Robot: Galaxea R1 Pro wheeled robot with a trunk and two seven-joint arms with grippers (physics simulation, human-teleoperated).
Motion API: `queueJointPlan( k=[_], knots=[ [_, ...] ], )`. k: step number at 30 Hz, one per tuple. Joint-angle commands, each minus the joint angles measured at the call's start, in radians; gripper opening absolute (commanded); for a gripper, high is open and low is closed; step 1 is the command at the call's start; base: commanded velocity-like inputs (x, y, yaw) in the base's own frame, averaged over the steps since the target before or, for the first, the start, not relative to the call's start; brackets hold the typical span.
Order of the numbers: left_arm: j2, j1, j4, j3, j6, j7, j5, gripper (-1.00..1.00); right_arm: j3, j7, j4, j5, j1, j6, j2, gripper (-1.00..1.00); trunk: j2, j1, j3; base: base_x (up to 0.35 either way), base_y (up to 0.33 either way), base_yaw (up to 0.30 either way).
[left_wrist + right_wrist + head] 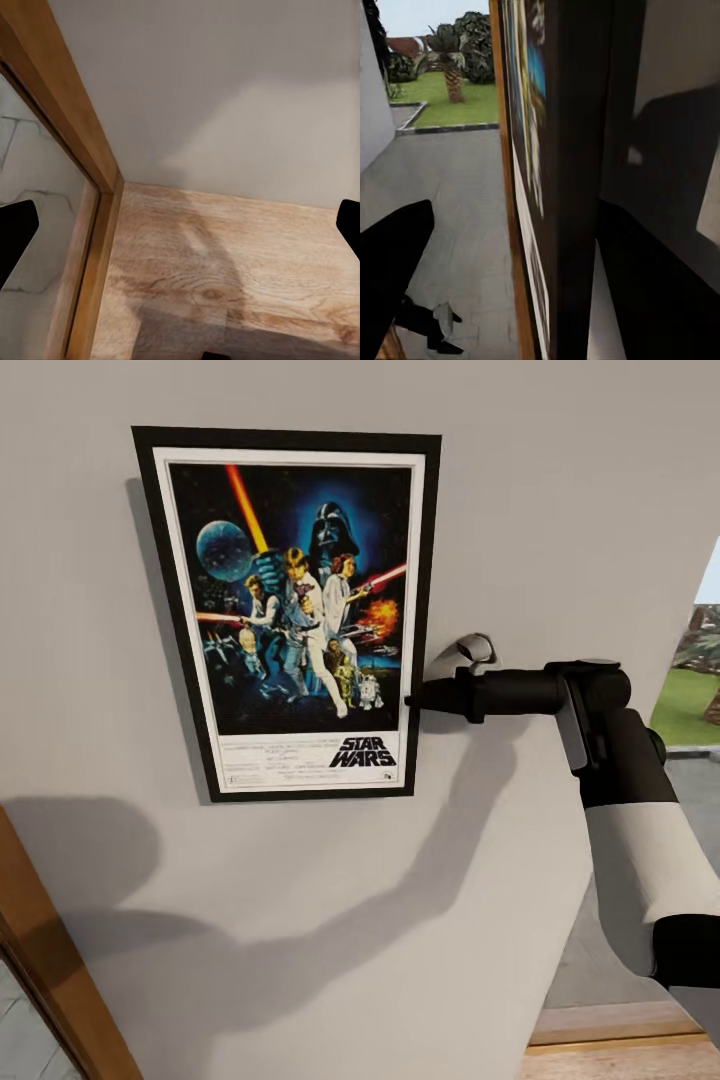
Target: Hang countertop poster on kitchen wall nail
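Note:
The poster (295,610) hangs upright and flat against the off-white wall (560,480), its black frame, white margin and STAR WARS lettering facing me. My right gripper (412,700) reaches in from the right at the frame's right edge, low on that side. In the right wrist view the poster's edge (555,150) stands between the two fingers: one finger (397,262) is clearly apart from the printed face, the other lies close by its back, so the gripper is open. My left gripper (180,225) is open and empty, low over the wooden floor. A wall nail can be seen, and the kitchen countertop is out of view.
A wooden door frame (60,980) with glass runs along the lower left. The wall ends at a corner on the right, where a window (695,670) looks onto grass and trees. Wooden floor (240,277) meets the wall's foot.

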Motion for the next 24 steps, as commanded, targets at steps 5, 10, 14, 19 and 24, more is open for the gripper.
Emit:
queueJointPlan(
  k=[5,10,14,19,24],
  knots=[
    [0.0,0.0,0.0,0.003,-0.001,-0.006,0.0,1.0,0.002,-0.05,0.002,0.004,0.0,0.011,-0.001,1.0,0.0,0.001,0.0,0.0,0.0,0.0],
    [0.0,0.0,0.0,0.003,-0.001,-0.006,0.0,1.0,0.002,-0.05,0.002,0.004,0.0,0.011,-0.001,1.0,0.0,0.001,0.0,0.0,0.0,0.0],
    [0.0,0.0,-0.001,0.002,-0.001,-0.006,0.0,1.0,0.003,-0.05,0.002,0.004,0.0,0.011,-0.001,1.0,0.0,0.001,0.0,0.0,-0.025,0.0],
    [0.0,0.0,-0.001,0.001,-0.002,-0.006,0.0,1.0,0.003,-0.05,0.002,0.004,0.0,0.011,-0.001,1.0,0.0,0.001,0.0,0.0,-0.198,0.0],
    [0.0,0.0,0.0,0.002,-0.002,-0.006,0.0,1.0,0.002,-0.05,0.004,0.004,0.0,0.011,-0.001,1.0,0.0,0.001,0.0,0.0,-0.13,0.0]
  ],
)
